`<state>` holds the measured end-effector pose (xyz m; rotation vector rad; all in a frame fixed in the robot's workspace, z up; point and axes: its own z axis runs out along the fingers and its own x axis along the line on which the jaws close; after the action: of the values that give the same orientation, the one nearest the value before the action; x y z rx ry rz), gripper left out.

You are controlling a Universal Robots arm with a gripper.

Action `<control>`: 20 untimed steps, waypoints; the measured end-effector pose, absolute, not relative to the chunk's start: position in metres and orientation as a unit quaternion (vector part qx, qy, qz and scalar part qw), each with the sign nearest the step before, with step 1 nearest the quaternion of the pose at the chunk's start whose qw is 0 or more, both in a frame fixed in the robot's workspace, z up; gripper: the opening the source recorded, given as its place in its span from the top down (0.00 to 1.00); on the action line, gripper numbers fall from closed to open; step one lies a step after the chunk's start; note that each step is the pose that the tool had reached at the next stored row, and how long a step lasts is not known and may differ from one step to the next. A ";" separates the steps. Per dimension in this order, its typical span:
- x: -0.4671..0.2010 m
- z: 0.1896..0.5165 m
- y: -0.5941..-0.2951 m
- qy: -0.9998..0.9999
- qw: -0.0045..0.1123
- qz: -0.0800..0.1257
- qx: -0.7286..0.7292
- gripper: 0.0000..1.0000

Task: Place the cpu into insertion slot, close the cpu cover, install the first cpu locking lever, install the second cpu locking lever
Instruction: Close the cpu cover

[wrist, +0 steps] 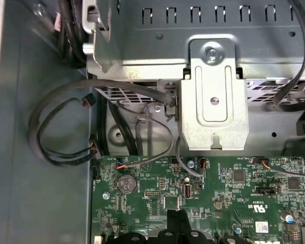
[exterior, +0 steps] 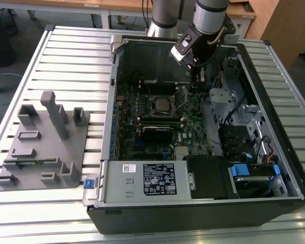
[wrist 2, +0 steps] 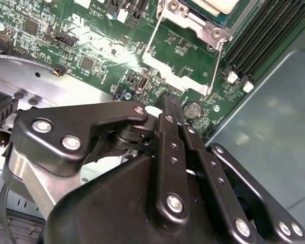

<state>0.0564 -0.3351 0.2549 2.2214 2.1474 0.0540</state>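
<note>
In the exterior view the cpu lies flat in the insertion slot on the green motherboard, its dull silver top showing. The cpu cover lies around the cpu as a silver frame. Two thin wire locking levers stick out from the socket's sides, unlatched. My gripper hangs over the board just to the exterior view's right of the socket, beyond the nearer lever. Its black fingers are pressed together with nothing between them. In the second wrist view the gripper ends near the coin battery.
A power supply box with a white label sits at the case's near wall. A metal drive cage and cables crowd the exterior view's right. Black memory slots run beside the socket. A grey fixture stands on the slatted table.
</note>
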 end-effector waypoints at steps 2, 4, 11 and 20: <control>0.056 0.251 -0.335 0.695 0.026 0.017 0.719 0.89; 0.056 0.248 -0.335 0.695 0.026 0.017 0.719 0.89; 0.056 0.246 -0.335 0.695 0.026 0.018 0.719 0.89; 0.024 0.244 -0.335 0.694 0.031 0.023 0.718 0.89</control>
<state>0.0244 -0.3347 0.2438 2.2131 2.1393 0.0714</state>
